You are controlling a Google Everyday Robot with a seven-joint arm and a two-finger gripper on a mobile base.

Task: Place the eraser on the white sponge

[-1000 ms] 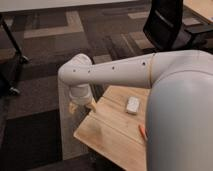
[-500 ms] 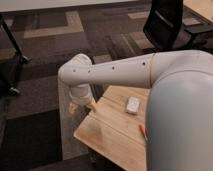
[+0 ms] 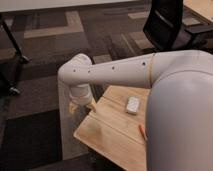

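Observation:
The white sponge (image 3: 132,105) lies on the wooden table (image 3: 110,130), near its far edge. The eraser is not visible; the big white arm (image 3: 125,72) covers much of the table's right side. The arm reaches left across the view and bends down at its wrist. The gripper (image 3: 82,104) hangs below that wrist at the table's left corner, to the left of the sponge and apart from it. It holds nothing.
An orange stick (image 3: 142,131) lies on the table at the arm's edge. A black office chair (image 3: 170,25) stands at the back right. A dark stand (image 3: 12,55) is at the left. Grey and tan patterned carpet (image 3: 55,30) surrounds the table.

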